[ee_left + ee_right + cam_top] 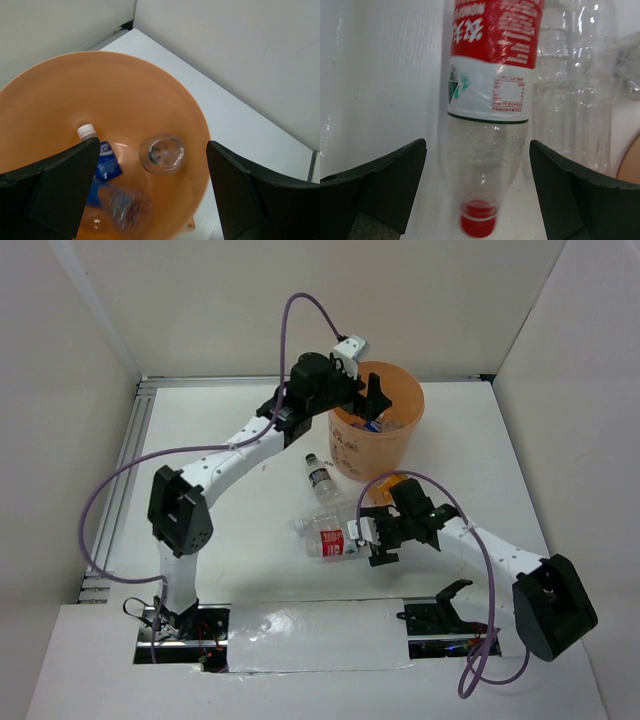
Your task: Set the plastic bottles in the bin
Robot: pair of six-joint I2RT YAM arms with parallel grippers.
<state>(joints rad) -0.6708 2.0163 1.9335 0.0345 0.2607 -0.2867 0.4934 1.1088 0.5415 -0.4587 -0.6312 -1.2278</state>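
The peach-orange bin stands at the back of the table. My left gripper hangs open over its mouth. Down inside the bin lie a blue-labelled bottle with a white cap, a clear bottle seen end-on and a blurred clear bottle. My right gripper is open at the table. A red-labelled bottle with a red cap lies between its fingers, with gaps on both sides. Its label shows in the top view too, on the red-labelled bottle.
A bare clear bottle lies against the red-labelled one, and this clear bottle is on its right in the wrist view. A black-labelled bottle lies near the bin's foot. A small orange thing shows behind my right wrist, mostly hidden.
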